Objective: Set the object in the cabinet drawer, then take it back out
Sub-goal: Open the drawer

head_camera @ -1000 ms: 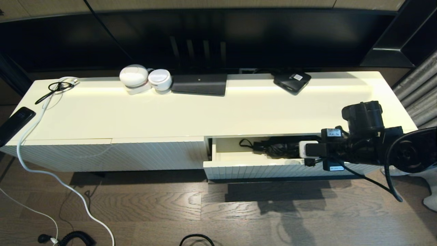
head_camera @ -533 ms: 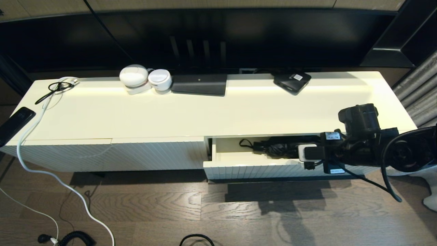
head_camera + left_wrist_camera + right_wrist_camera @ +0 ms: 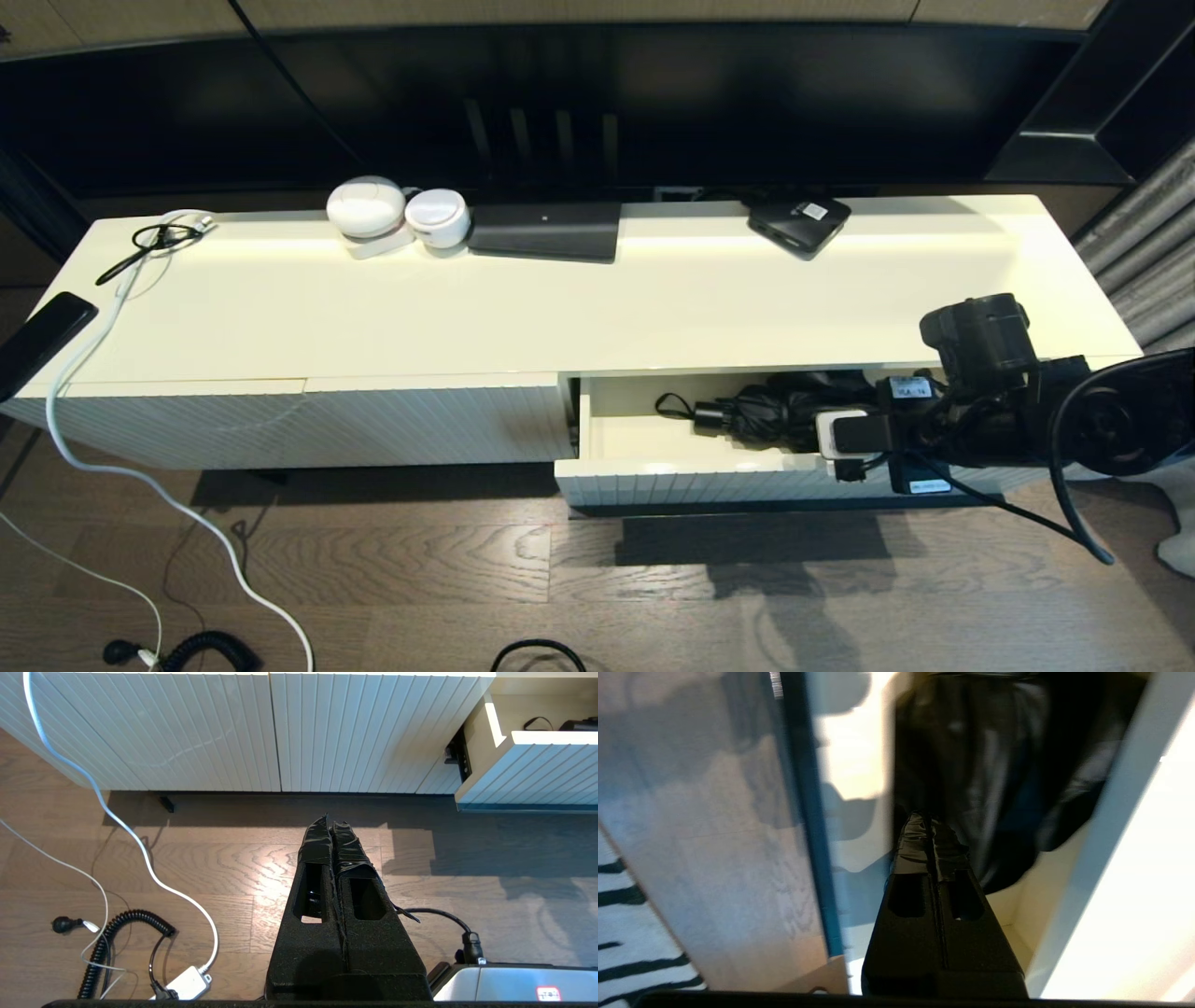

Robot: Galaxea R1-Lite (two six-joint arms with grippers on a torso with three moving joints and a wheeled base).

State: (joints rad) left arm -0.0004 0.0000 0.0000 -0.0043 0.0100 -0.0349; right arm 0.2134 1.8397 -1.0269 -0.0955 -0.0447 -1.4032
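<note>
The cabinet drawer (image 3: 709, 481) stands partly pulled out at the cabinet's right end; its ribbed front also shows in the left wrist view (image 3: 537, 765). The object, a black compact umbrella (image 3: 775, 411), lies inside, handle and wrist loop (image 3: 667, 406) pointing left. My right gripper (image 3: 929, 823) is shut and empty, its fingertips reaching into the drawer just behind the front wall (image 3: 850, 765), beside the umbrella's fabric (image 3: 985, 765). In the head view the right wrist (image 3: 934, 420) hides those fingers. My left gripper (image 3: 331, 821) hangs shut over the wooden floor, left of the drawer.
On the cabinet top (image 3: 560, 299) stand two white round devices (image 3: 369, 207), a flat black slab (image 3: 546, 229) and a black box with a white label (image 3: 798, 222). A phone (image 3: 42, 341) and white cable (image 3: 84, 373) lie at its left end. Cables lie on the floor (image 3: 121, 933).
The drawer has slid further out toward me, with my right arm drawing back along with it. More of the umbrella and the drawer's floor now shows.
</note>
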